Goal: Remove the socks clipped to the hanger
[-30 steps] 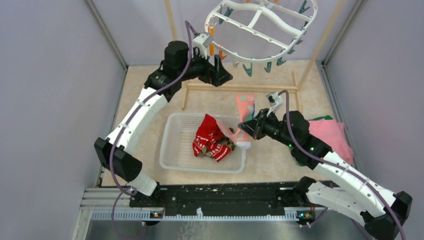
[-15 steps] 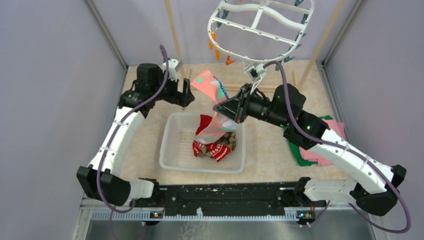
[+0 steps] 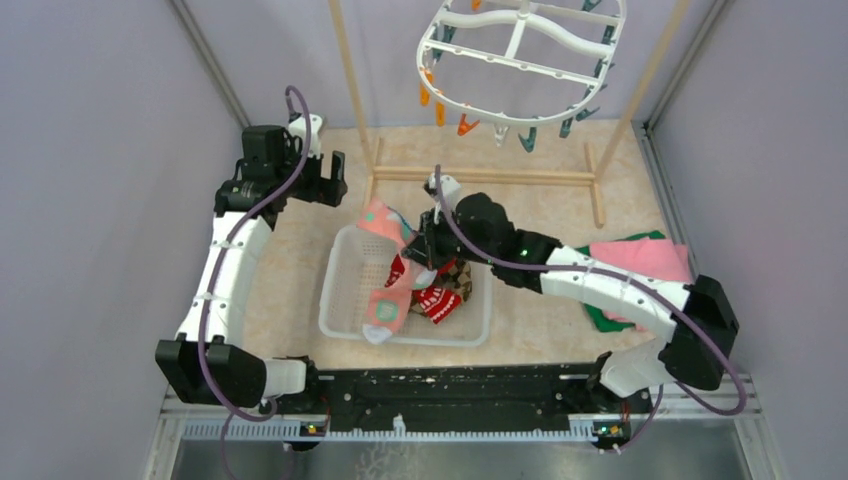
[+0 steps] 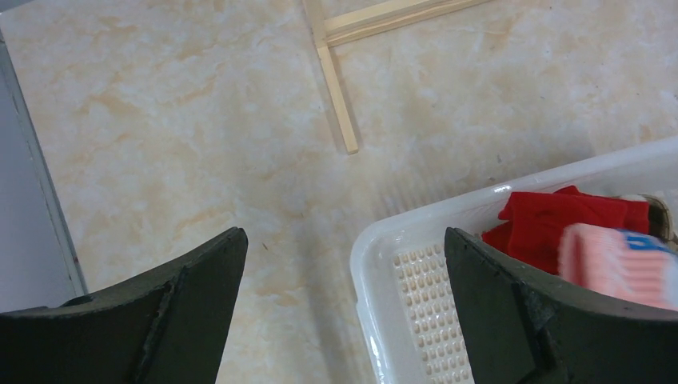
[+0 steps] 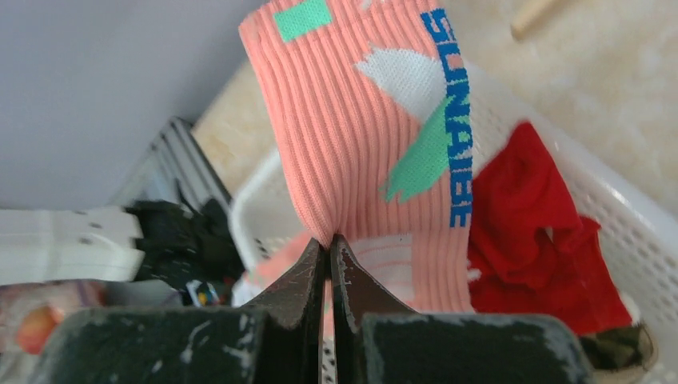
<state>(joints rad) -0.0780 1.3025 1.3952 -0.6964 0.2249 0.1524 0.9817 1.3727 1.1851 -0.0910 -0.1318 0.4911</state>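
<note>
At the right gripper (image 5: 328, 240): closed fully, with a fold of the pink sock (image 5: 364, 136) pinched between the two fingers. On this sock: teal patches, a white shape and a line of blue letters along the ribbed fabric.

From above, held over the white mesh basket (image 3: 335, 292), with the upper end of the sock toward the far left corner and the lower end down at the near wall. Inside the rim there or lying on it: cannot tell.

Inside the basket, just under the right gripper: red socks (image 3: 437, 302) with white pattern and, touching them, a brown argyle sock (image 3: 460, 281).

At the left gripper (image 4: 342, 240): opened wide, with nothing between the fingers. Raised at the far left, well apart from the pink sock, above the beige marbled surface (image 4: 160, 120) and a corner of the basket.

High at the far side, between the two uprights of the wooden rack (image 3: 480, 175): the white hanger (image 3: 490, 115), with orange and teal clips dangling below its ring.

On the surface to the right of the basket: folded pink cloth (image 3: 650, 255) and green cloth (image 3: 600, 316), partly under the right arm.
</note>
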